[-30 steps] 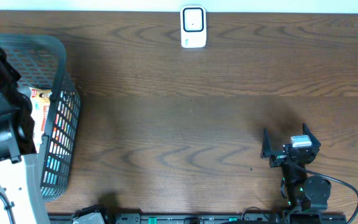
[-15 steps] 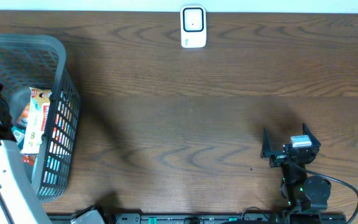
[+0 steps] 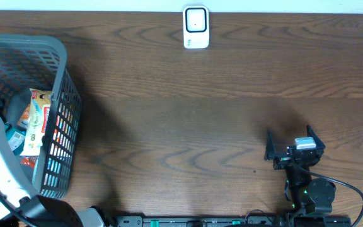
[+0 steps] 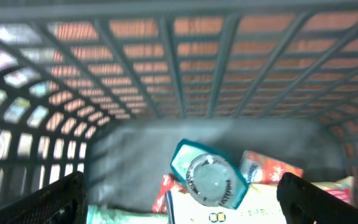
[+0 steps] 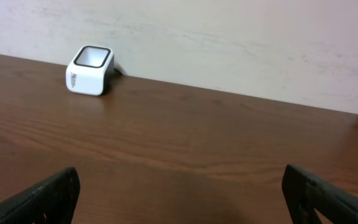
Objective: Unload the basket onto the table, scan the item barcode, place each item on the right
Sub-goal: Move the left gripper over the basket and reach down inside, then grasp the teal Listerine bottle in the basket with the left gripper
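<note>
**Operator:** Where do we find the item to be scanned?

**Technician:** Inside the grey basket [image 3: 63,60] at the left end of the tabletop [image 3: 181,120]. In the left wrist view a teal-lidded tub [image 4: 210,180] lies on the basket floor, with printed packets [image 4: 263,169] touching it. We cannot tell which of these is meant, and no barcode is legible.

**Operator:** What has changed in the last second?

**Technician:** Seen from overhead, the dark head of the left arm covered the basket's left part. It has since drawn away toward the picture's left edge. Its pale link [image 3: 2,170] and some dark parts show now, and more of the contents lie exposed.

**Operator:** Gripper condition?

**Technician:** The left gripper [image 4: 180,199] has its fingers spread wide with nothing between them, and the tub sits roughly central ahead. The right gripper [image 3: 288,140] is likewise spread and empty, parked near the front right, unmoved.

**Operator:** Consequence for the task?

**Technician:** We judge that the pick has not yet been made. The scanner [image 3: 195,27] sits at the far edge, well apart from the basket, so grasp, lift and carry all remain.
</note>
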Robot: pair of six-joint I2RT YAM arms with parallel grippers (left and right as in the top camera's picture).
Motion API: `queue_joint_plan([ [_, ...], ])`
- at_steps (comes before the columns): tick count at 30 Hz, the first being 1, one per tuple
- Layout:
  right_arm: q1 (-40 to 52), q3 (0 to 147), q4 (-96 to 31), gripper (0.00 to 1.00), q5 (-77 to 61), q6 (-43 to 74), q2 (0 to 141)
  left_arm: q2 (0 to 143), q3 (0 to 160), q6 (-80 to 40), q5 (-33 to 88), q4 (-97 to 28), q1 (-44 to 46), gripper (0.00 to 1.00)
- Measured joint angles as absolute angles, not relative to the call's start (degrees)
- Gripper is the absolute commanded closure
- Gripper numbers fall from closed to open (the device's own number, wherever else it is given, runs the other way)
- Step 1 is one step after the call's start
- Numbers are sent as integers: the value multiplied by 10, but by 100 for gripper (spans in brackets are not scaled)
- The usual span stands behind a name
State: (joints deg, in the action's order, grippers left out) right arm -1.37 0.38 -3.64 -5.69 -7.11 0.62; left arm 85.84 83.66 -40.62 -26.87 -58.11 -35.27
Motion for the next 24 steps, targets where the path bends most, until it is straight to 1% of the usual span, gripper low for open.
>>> queue_joint_plan([
  [3, -14, 4, -37, 1, -57, -71, 6, 878, 837, -458, -266, -620, -360, 2],
  [7, -14, 4, -37, 1, -57, -71, 6, 897, 837, -493, -248, -627, -378, 2],
  [12, -14, 4, -37, 1, -57, -71, 6, 933, 837, -490, -216, -619, -398, 2],
  [16, -14, 4, -36, 1, -57, -71, 6, 957, 837, -466, -206, -604, -401, 2],
  [24, -14, 4, -37, 1, -57, -71, 6, 963, 837, -449, -191, -600, -401, 2],
])
